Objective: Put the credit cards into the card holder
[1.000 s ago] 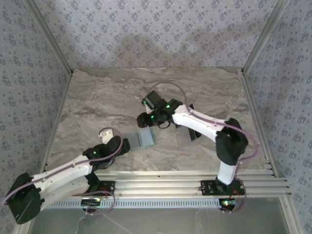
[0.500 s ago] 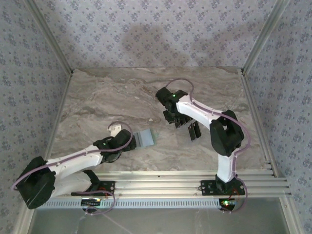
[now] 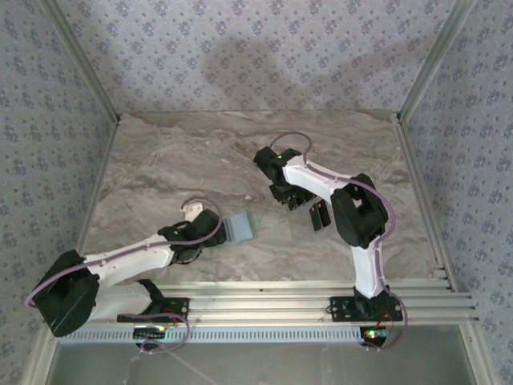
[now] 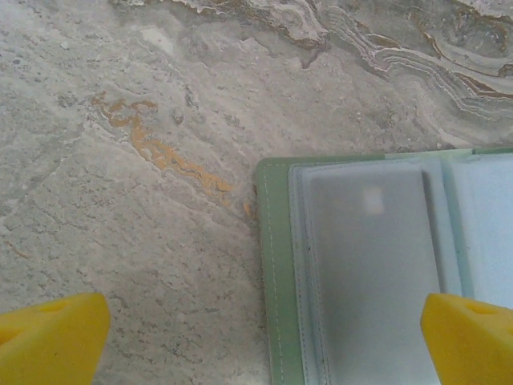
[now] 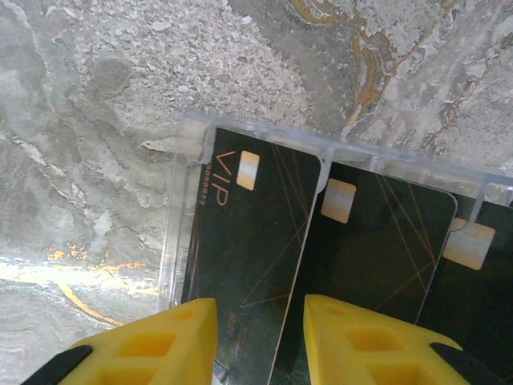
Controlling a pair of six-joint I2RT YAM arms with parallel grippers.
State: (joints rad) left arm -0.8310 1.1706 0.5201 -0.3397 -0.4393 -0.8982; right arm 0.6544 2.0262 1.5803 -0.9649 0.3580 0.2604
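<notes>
The sage-green card holder (image 3: 239, 227) lies open and flat near the table's middle; its left edge and clear inner pockets (image 4: 361, 273) show in the left wrist view. My left gripper (image 3: 216, 232) sits just left of it, open wide, its yellow fingertips (image 4: 56, 333) straddling that edge. The dark credit cards (image 3: 321, 212) lie side by side in a clear tray (image 5: 180, 200). My right gripper (image 5: 258, 337) hovers over the leftmost card (image 5: 248, 241), marked VIP. Its jaws stand narrowly apart with that card's right edge in the gap. Two more cards (image 5: 377, 241) lie to the right.
A grey marbled table (image 3: 160, 176) is bounded by metal rails at the sides and front (image 3: 304, 301). Patterned walls rise behind. Both arms reach inward from the near edge, the right arm (image 3: 357, 216) bending over the cards.
The right arm swung from above the card holder rightward to the cards, and its jaws narrowed. The left gripper moved up to the holder's left edge, still wide open.
</notes>
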